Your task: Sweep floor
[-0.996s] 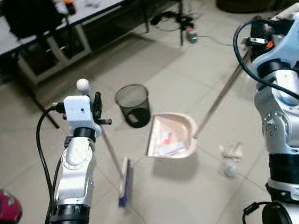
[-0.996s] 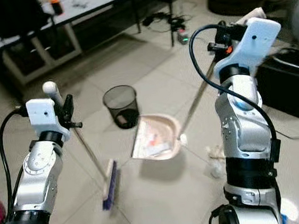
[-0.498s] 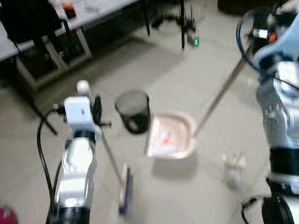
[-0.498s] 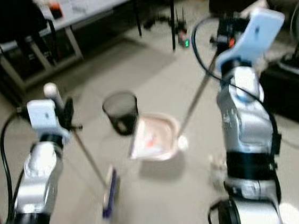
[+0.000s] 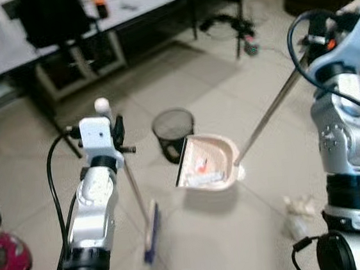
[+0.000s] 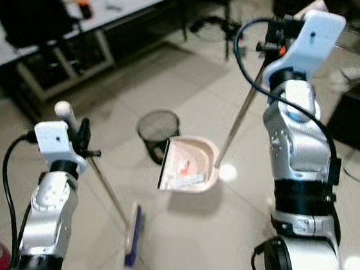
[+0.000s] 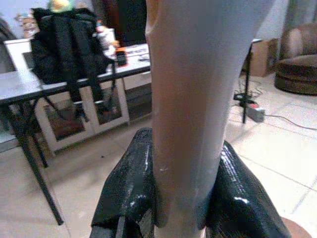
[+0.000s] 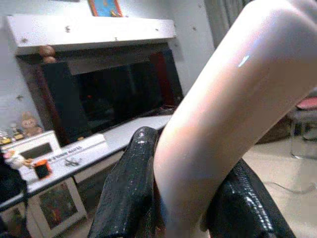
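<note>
My left gripper [image 5: 119, 130] is shut on the thin handle of a broom [image 5: 134, 188]. Its blue-and-white brush head [image 5: 151, 231] rests on the tiled floor ahead of me. In the left wrist view the pale handle [image 7: 193, 99] is clamped between the black fingers [image 7: 129, 193]. My right gripper [image 5: 312, 29] is shut on the long handle [image 5: 271, 112] of a pink dustpan [image 5: 208, 161]. The pan hangs tilted just beside a black mesh wastebasket [image 5: 174, 133], with bits of litter lying in it. The right wrist view shows the fingers [image 8: 129, 183] around that handle [image 8: 223, 124].
Crumpled white paper [image 5: 298, 206] lies on the floor at the right. A red and dark round object [image 5: 6, 263] sits at the far left. Behind stands a long table [image 5: 2, 41] with a black backpack [image 5: 51, 16]; cables and a power strip [image 5: 248, 45] lie beyond.
The whole view has shifted, so the camera moved. The dustpan's open edge now sits closer to the wastebasket. Both grippers keep their hold.
</note>
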Controlling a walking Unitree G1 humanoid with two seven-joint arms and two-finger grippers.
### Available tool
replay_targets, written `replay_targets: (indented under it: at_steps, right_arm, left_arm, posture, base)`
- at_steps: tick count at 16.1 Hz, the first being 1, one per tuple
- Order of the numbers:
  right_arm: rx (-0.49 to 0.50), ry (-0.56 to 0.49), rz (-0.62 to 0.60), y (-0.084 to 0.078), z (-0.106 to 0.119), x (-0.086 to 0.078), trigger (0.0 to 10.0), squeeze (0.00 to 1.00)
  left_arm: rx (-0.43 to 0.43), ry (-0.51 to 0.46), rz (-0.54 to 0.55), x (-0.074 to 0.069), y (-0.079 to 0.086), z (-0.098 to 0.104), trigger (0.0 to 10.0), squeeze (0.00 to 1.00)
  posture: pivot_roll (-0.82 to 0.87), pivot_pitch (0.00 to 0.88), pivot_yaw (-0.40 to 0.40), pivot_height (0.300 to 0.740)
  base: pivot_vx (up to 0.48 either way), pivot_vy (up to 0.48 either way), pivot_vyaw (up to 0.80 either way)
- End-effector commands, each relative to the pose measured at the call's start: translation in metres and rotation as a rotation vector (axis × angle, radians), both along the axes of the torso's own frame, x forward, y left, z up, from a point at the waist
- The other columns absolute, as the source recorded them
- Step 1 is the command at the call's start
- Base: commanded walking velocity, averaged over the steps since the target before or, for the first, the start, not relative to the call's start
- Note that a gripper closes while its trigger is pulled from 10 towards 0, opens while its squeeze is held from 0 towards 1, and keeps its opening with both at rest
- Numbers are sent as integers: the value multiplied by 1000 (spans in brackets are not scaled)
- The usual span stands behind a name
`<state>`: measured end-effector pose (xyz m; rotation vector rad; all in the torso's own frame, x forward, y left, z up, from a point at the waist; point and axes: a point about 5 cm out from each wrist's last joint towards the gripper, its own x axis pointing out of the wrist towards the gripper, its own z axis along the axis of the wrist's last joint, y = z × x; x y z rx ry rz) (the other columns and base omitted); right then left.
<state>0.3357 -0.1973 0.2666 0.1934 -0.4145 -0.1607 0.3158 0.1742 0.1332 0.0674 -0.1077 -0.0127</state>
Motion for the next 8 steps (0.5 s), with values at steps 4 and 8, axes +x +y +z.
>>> replay_targets:
  at_steps: [4,8]
  right_arm:
    - [22,-91,20,4,18,-1,10000,0]
    - [23,-121,24,3,22,0,10000,0]
  left_arm:
    - [12,-30,31,1,9,8,10000,0]
    - [11,-29,31,2,9,8,10000,0]
  posture:
    - [-29,35,86,740]
    - [-30,36,86,740]
  base:
    - [382,0,0]
    - [383,0,0]
